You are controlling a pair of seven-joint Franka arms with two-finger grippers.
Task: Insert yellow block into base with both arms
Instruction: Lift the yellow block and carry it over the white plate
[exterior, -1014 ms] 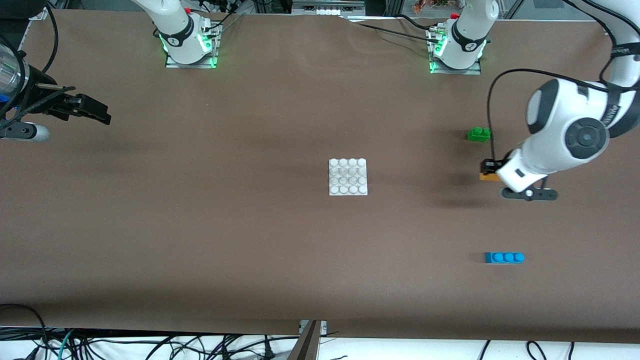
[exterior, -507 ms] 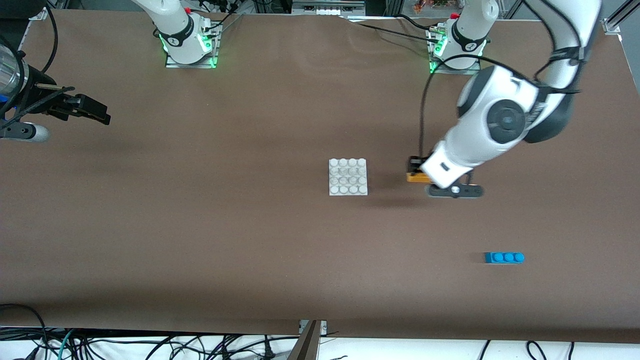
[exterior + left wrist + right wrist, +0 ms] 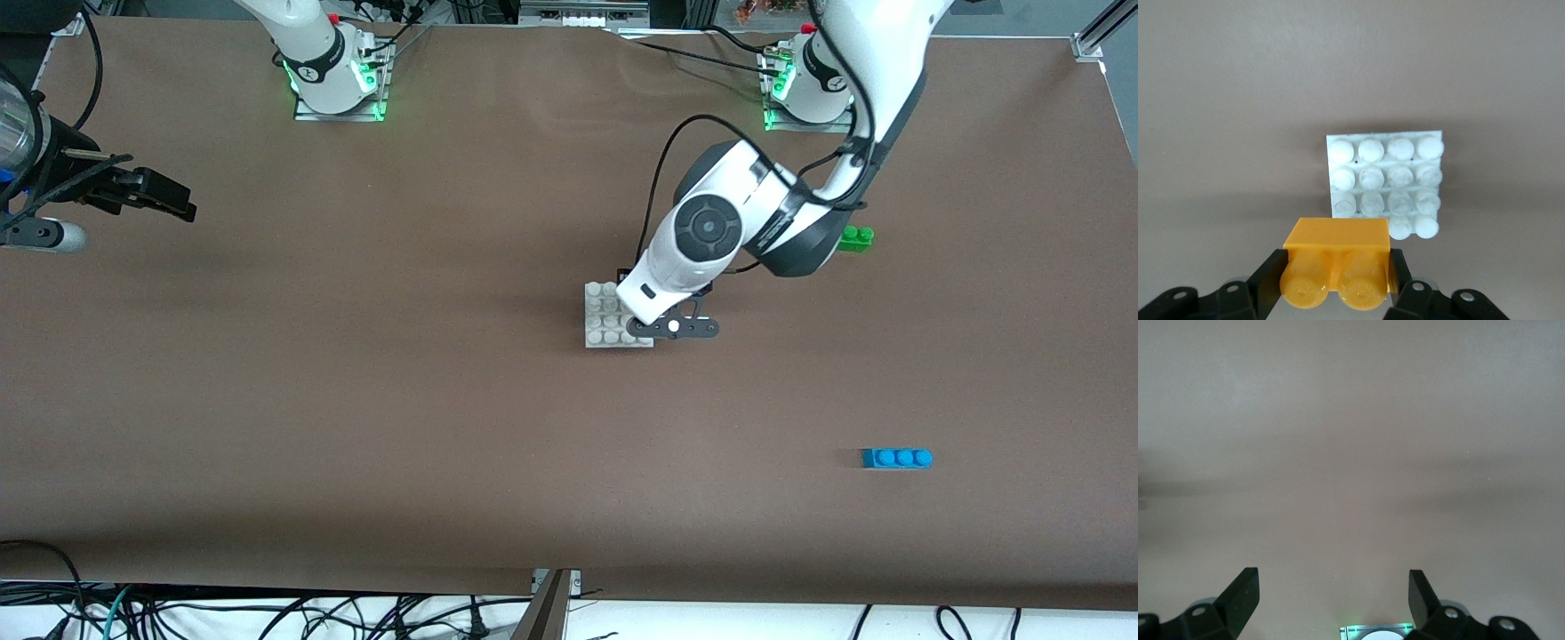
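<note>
The yellow block (image 3: pixel 1337 265), an orange-yellow two-stud brick, is clamped between the black fingers of my left gripper (image 3: pixel 1336 275), which is shut on it. The white 4x4 studded base (image 3: pixel 605 316) lies at the table's middle, and it also shows in the left wrist view as the base (image 3: pixel 1383 181). In the front view my left gripper (image 3: pixel 627 277) hangs over the base's edge toward the left arm's end, and the wrist hides the block there. My right gripper (image 3: pixel 182 203) waits open over the right arm's end of the table, its fingers (image 3: pixel 1245 590) wide apart with nothing between them.
A green two-stud brick (image 3: pixel 857 237) sits toward the left arm's end, partly covered by the left arm's elbow. A blue three-stud brick (image 3: pixel 896 458) lies nearer the front camera at that same end. Cables trail from both arm bases.
My left arm has carried the yellow block from beside the green brick across to the base. The right arm has not moved.
</note>
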